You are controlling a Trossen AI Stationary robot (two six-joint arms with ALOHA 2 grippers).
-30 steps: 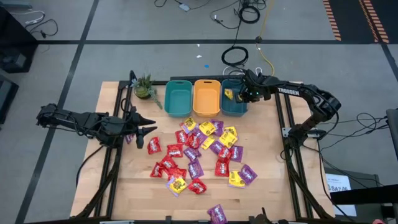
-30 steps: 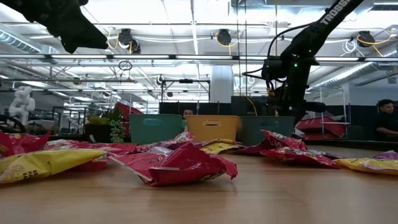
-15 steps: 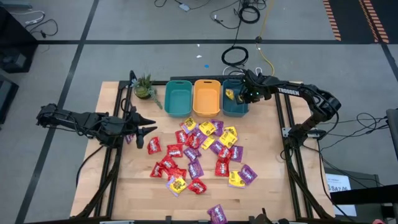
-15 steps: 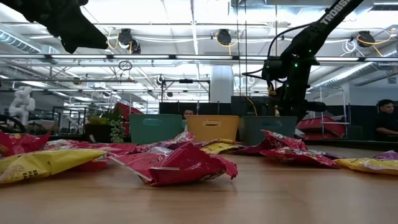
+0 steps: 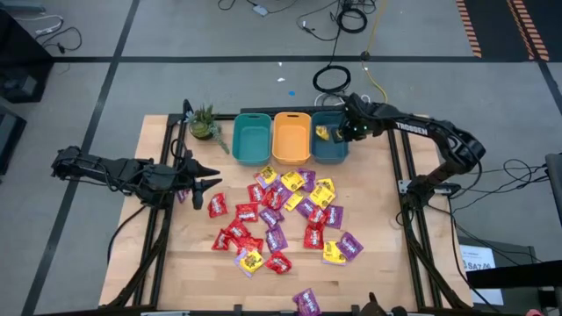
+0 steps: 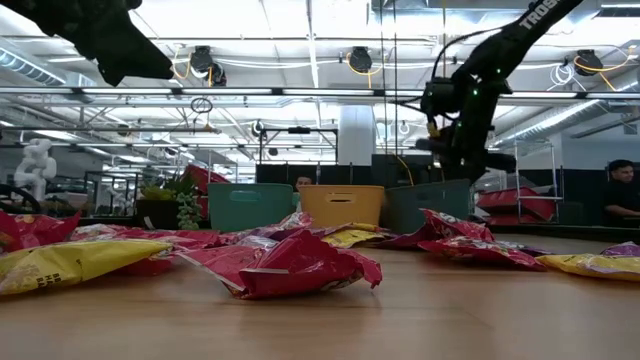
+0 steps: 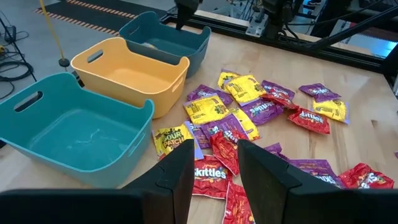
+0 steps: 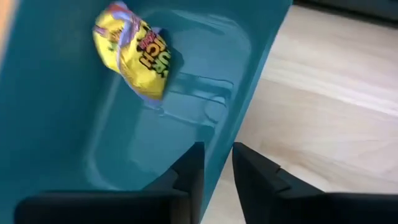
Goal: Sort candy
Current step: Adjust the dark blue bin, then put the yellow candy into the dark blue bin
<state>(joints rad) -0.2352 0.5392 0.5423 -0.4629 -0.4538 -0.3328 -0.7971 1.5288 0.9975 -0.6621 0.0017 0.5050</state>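
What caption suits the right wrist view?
Right gripper over the teal bin, empty jaws apart, one yellow candy packet lying inside.

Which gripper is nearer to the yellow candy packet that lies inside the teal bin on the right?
Right. The right gripper hangs near the yellow candy packet in that bin; the left gripper is far off, beyond the candy pile.
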